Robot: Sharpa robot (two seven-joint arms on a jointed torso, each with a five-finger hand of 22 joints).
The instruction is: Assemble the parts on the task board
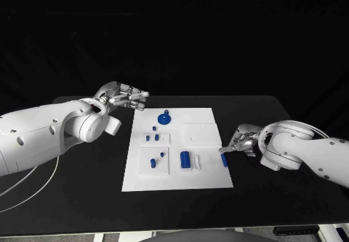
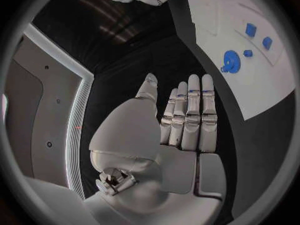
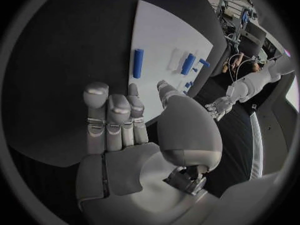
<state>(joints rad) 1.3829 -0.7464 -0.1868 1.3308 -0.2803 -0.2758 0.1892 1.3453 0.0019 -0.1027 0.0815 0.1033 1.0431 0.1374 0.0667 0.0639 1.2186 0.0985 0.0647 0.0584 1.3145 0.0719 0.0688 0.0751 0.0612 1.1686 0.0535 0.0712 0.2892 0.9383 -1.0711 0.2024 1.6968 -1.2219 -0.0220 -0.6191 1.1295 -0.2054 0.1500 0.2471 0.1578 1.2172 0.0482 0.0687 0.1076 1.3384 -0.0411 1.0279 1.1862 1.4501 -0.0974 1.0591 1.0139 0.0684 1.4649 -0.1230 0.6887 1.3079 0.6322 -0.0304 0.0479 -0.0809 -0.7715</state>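
The white task board [image 1: 211,176] lies mid-table. On it are a round blue knob [image 1: 164,119], small blue pegs [image 1: 148,137], a blue cylinder [image 1: 184,160] and a blue bar [image 1: 224,159] near its right edge. My left hand [image 1: 123,98] hovers off the board's far left corner with fingers straight and nothing in it; the left wrist view shows this hand [image 2: 184,120], the knob [image 2: 231,62] and the board [image 2: 262,90]. My right hand [image 1: 243,142] sits at the board's right edge just beyond the bar, fingers curled and empty, as the right wrist view's hand [image 3: 122,130] and bar [image 3: 138,63] show.
Black table [image 1: 72,191] surrounds the board. A raised white square [image 1: 200,135] lies on the board's right half and two white plates [image 1: 154,161] hold pegs on its left half. A white cable [image 1: 29,181] hangs by my left arm.
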